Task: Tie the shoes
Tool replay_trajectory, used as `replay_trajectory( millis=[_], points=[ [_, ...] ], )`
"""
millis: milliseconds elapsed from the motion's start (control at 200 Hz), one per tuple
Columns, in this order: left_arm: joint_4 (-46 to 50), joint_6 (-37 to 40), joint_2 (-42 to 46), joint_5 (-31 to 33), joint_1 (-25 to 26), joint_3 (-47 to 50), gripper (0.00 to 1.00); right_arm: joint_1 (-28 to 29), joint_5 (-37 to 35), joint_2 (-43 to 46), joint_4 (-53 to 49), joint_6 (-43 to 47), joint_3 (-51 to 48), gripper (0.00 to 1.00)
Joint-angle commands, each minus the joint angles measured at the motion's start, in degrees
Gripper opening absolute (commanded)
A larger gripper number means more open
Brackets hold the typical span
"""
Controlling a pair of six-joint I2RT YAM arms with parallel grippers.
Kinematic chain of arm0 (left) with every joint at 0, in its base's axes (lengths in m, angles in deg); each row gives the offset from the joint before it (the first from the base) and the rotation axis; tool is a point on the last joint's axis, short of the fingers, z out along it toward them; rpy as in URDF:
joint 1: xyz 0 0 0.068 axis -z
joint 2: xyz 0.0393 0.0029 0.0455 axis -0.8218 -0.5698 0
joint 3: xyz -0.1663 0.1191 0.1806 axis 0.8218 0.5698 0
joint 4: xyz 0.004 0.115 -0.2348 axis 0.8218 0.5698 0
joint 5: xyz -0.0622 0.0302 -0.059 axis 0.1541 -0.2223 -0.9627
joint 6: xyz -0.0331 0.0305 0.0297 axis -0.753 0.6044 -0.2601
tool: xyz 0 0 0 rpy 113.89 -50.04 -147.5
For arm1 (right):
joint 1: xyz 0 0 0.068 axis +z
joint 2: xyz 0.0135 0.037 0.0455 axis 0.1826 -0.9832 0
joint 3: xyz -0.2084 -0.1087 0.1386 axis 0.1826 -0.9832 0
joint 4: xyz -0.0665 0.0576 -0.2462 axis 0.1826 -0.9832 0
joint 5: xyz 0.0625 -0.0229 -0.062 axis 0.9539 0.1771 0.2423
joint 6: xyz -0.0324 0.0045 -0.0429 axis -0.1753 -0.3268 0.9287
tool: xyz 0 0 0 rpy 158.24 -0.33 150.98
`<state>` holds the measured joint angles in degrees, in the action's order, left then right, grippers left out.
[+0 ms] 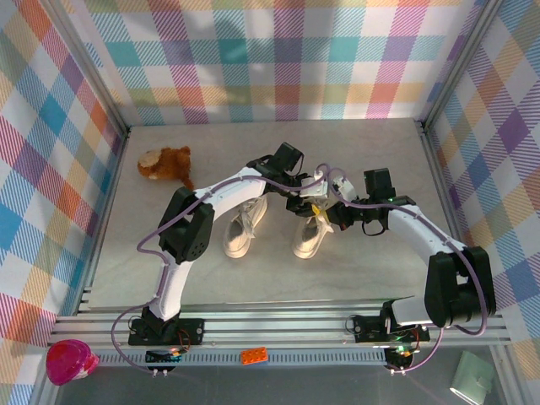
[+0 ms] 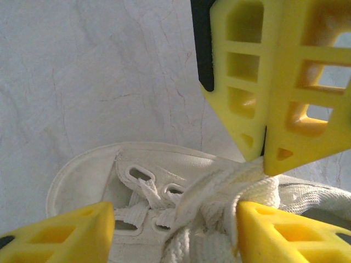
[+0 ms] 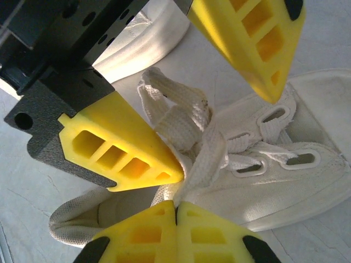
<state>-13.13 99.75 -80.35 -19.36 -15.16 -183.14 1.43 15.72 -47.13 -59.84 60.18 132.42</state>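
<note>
We see cream shoes (image 1: 240,234) with white laces (image 3: 181,123) on a pale grey, marble-veined tabletop (image 1: 354,143). Above the shoes, the left hand (image 2: 173,230) and right hand (image 3: 175,204) are yellow with black mounts. Left of the shoes, the plush toy (image 1: 164,163) is brown and cream. Behind the shoes, walls (image 1: 278,51) are pastel plaid.

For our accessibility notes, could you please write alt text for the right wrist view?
The right gripper, shut, pinches a white lace of a cream shoe, while the open left gripper straddles the bunched laces.
</note>
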Motion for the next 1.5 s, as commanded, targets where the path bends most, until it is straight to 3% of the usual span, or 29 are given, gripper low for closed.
replay_trajectory(
  millis=[0,285,1040,1495],
  points=[
    [-0.23,-1.02,-1.29,-0.53,0.49,-2.17,0.55,0.66,2.16,0.91,-1.40,2.15,0.73,0.00],
    [-0.04,-1.13,-0.99,-1.52,0.59,-1.87,0.40,0.89,2.18,0.82,-1.58,2.24,1.02,0.00],
    [-4.23,-4.77,-1.96,1.97,1.99,-1.03,0.48,3.52,4.18,0.31,-1.53,3.04,2.53,0.00],
    [-18.26,-13.11,0.77,-0.81,0.67,7.90,0.51,1.47,7.69,0.25,6.13,-4.24,-0.75,0.00]
  ],
)
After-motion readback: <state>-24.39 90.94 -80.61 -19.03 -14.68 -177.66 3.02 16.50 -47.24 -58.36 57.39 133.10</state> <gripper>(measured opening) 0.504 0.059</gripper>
